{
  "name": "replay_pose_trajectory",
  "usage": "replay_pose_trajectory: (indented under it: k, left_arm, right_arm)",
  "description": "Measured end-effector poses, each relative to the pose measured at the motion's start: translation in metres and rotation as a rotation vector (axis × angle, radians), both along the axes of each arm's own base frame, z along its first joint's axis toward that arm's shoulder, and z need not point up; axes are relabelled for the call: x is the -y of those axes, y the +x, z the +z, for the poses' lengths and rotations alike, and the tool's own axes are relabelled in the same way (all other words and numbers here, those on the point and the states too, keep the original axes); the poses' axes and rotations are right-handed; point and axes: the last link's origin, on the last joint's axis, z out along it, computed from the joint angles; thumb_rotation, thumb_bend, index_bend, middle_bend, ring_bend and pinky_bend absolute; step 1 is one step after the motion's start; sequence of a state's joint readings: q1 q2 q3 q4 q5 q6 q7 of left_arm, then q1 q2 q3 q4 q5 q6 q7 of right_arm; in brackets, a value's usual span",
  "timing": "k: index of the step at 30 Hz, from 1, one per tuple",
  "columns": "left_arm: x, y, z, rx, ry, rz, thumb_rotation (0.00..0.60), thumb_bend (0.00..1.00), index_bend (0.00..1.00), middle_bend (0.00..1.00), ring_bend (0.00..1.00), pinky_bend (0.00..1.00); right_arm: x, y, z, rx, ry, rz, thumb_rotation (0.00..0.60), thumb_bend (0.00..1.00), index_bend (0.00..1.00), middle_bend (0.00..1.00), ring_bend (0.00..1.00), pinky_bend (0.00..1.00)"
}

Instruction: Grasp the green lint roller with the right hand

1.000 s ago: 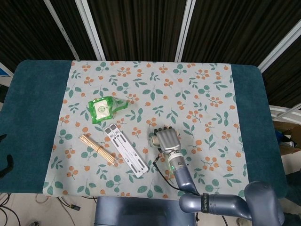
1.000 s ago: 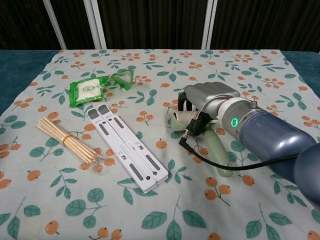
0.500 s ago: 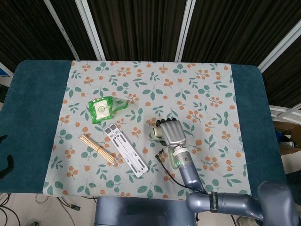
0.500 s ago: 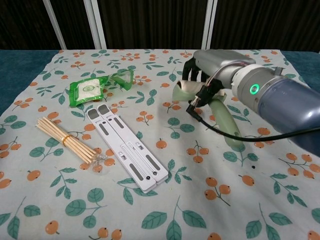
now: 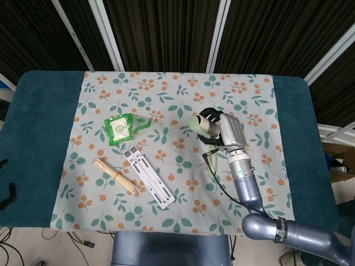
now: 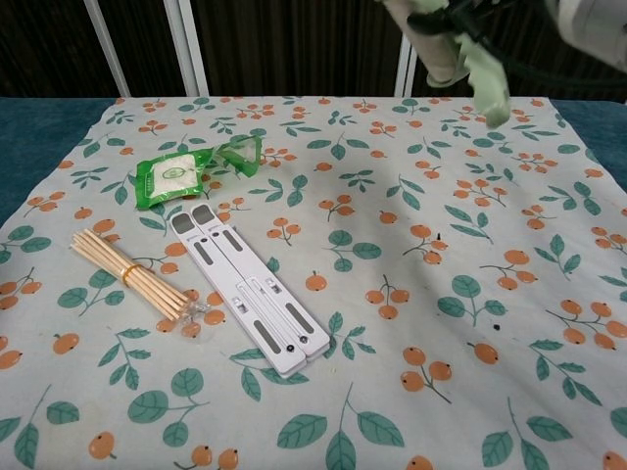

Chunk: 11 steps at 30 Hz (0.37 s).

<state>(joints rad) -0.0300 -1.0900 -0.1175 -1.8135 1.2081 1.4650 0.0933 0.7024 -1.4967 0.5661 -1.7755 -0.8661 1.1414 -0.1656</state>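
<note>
My right hand (image 5: 228, 131) grips the green lint roller (image 5: 202, 124) and holds it well above the flowered cloth. In the head view the roller's pale roll end sticks out to the left of the fingers, over the middle of the table. In the chest view the hand (image 6: 439, 12) is cut off by the top edge. Below it hang the lint roller's pale green handle (image 6: 487, 80) and part of the roll. The handle points down and to the right. My left hand's fingertips show at the left edge of the head view.
A green packet (image 5: 121, 128) lies at the left of the cloth, with a white folding stand (image 5: 148, 177) and a bundle of wooden sticks (image 5: 115, 176) in front of it. A black cable (image 5: 213, 166) hangs from my right wrist.
My right hand has lifted the lint roller off the cloth, up and toward the far right. In the chest view it has risen from the table's middle to the top edge.
</note>
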Motion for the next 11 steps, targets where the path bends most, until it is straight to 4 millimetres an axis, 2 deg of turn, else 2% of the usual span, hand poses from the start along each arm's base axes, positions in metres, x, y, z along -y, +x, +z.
replay_pose_trajectory:
  k: [5,11]
  left_arm:
    - [0.0,0.0,0.0,0.001,0.0,0.0,0.6,0.55,0.15,0.0,0.0,0.0]
    - [0.0,0.0,0.0,0.001,-0.001,0.001,0.6,0.55,0.15,0.0,0.0,0.0]
  right_arm:
    - [0.01,-0.009,0.034,0.145,-0.041,-0.01,0.6,0.45,0.41,0.46,0.5,0.42]
    - [0.015,-0.019,0.054,0.237,-0.086,-0.013,0.6,0.45,0.41,0.46,0.5,0.42]
